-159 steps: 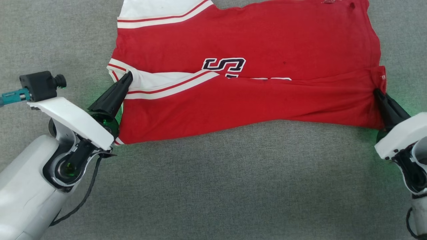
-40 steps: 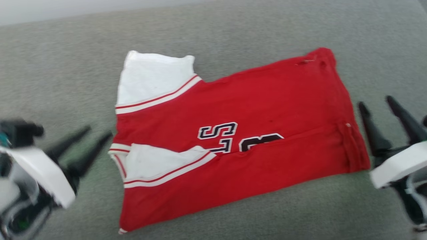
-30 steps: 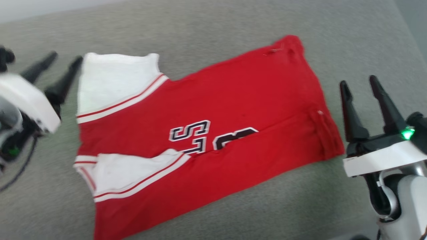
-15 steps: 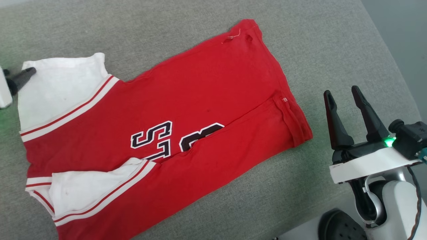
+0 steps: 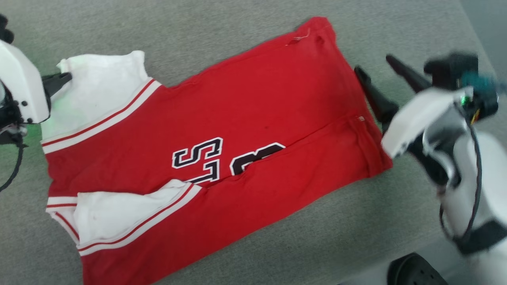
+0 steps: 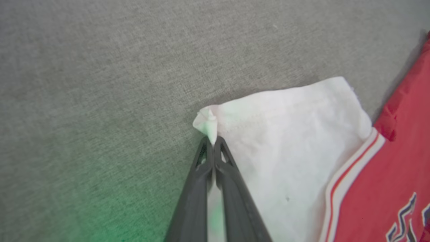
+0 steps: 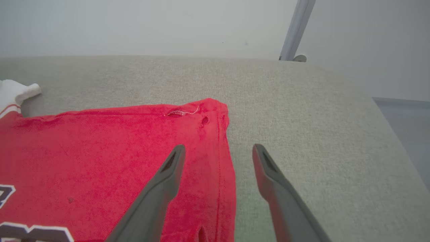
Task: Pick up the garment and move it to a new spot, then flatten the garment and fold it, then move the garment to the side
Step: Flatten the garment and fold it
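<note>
Both tapered fingers (image 6: 195,188) of left gripper (image 6: 212,141) pinch the garment's (image 6: 295,151) thin white corner; right gripper (image 7: 219,148) gapes.

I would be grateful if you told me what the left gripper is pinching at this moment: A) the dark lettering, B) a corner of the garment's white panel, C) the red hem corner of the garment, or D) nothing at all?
B: in the left wrist view the left gripper is shut on a puckered corner of the white panel of the garment, with the tips pressed together.
</note>
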